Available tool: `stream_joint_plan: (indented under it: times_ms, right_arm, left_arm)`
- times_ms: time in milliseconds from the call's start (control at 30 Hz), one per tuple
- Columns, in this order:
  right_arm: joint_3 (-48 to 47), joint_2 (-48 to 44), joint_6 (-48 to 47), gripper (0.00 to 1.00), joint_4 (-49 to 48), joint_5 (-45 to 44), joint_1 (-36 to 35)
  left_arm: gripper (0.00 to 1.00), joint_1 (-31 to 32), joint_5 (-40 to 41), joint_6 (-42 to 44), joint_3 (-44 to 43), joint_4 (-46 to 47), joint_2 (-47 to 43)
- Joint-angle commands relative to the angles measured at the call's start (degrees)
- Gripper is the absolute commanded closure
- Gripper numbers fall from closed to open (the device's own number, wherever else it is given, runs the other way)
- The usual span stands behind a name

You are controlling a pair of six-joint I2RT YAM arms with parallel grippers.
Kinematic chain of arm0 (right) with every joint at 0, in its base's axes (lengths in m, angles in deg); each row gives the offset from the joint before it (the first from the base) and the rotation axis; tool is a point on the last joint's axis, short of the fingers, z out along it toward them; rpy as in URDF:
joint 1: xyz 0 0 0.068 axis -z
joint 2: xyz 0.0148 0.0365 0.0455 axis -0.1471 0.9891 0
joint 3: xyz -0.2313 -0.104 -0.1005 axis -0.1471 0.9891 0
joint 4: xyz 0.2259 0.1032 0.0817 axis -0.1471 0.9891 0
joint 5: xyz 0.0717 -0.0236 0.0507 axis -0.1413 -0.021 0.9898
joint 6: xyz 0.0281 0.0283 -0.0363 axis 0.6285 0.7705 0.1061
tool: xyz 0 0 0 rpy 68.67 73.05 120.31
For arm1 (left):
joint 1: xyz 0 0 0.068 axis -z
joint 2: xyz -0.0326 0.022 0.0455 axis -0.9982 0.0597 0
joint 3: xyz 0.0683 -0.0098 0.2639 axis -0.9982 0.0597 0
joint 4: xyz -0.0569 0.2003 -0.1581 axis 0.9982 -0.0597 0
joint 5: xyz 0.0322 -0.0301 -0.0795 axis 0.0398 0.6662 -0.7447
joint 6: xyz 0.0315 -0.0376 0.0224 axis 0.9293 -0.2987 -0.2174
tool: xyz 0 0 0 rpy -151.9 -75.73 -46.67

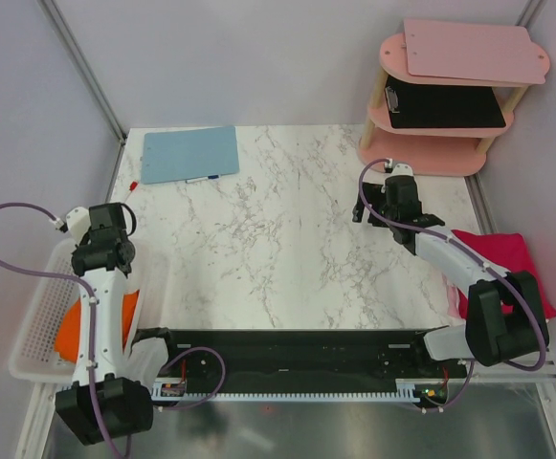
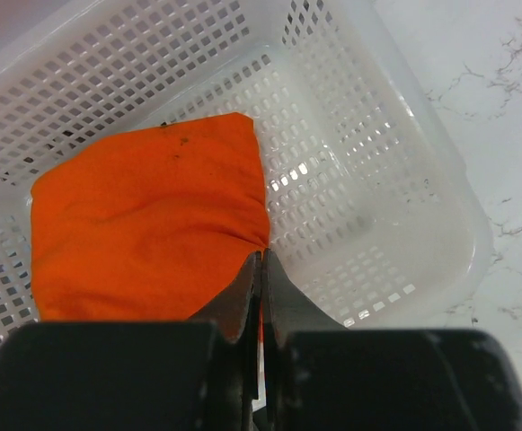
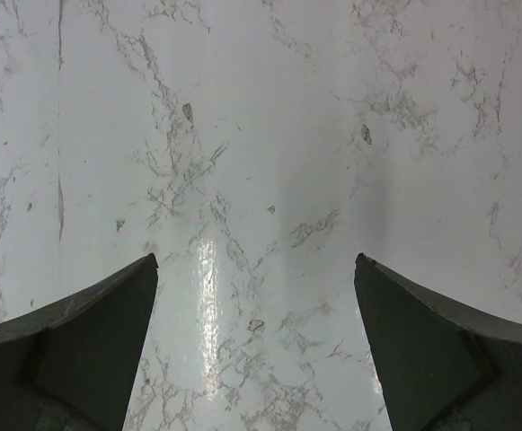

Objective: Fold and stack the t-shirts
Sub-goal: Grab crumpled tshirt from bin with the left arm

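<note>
Orange soft cloth t-shirt (image 2: 144,224) lies bunched in the white perforated plastic basket (image 2: 377,162) at the white marble worktop (image 1: 287,239)'s left edge; left gripper (image 2: 261,265), nearer, hovers above its edge, jaws shut; right gripper (image 3: 256,269) gapes empty, well apart.

The orange t-shirt (image 2: 144,233) is matt cloth, the basket (image 2: 377,180) glossy plastic.

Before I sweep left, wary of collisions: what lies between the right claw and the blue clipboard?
Only bare marble table, per the top view, between right claw and blue clipboard.
</note>
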Motion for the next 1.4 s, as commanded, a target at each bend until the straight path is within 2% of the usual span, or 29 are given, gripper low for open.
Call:
stream_joint_plan:
  times_ms: [0, 133, 567, 700, 967, 1367]
  right_arm:
    - [-4.0, 1.1, -0.5, 0.02, 1.1, -1.9, -0.2]
    - [-5.1, 2.4, -0.7, 0.02, 1.6, -2.5, -0.2]
    - [-10.4, 6.6, -0.8, 0.02, 3.4, -3.3, -0.2]
    - [-12.0, 8.5, -0.9, 0.02, 3.8, -2.8, -0.1]
    - [-16.0, 12.8, -1.2, 0.02, 4.8, -1.6, -0.1]
    - [-21.5, 20.5, -1.2, 0.02, 6.1, -0.2, -0.2]
  left_arm:
    - [0.98, -0.4, -1.0, -2.4, 0.3, 1.7, 4.7]
    - [0.98, -1.0, -2.9, -2.0, -1.1, 1.8, 14.2]
    - [0.98, -1.9, -4.2, -3.4, -6.4, 3.9, 28.9]
    - [0.98, -1.9, -4.3, -3.4, -10.0, 4.3, 36.8]
    - [0.98, -1.9, -6.9, -1.9, -22.1, 3.6, 49.0]
    - [0.98, -1.9, -6.2, 0.3, -43.3, -1.2, 65.0]
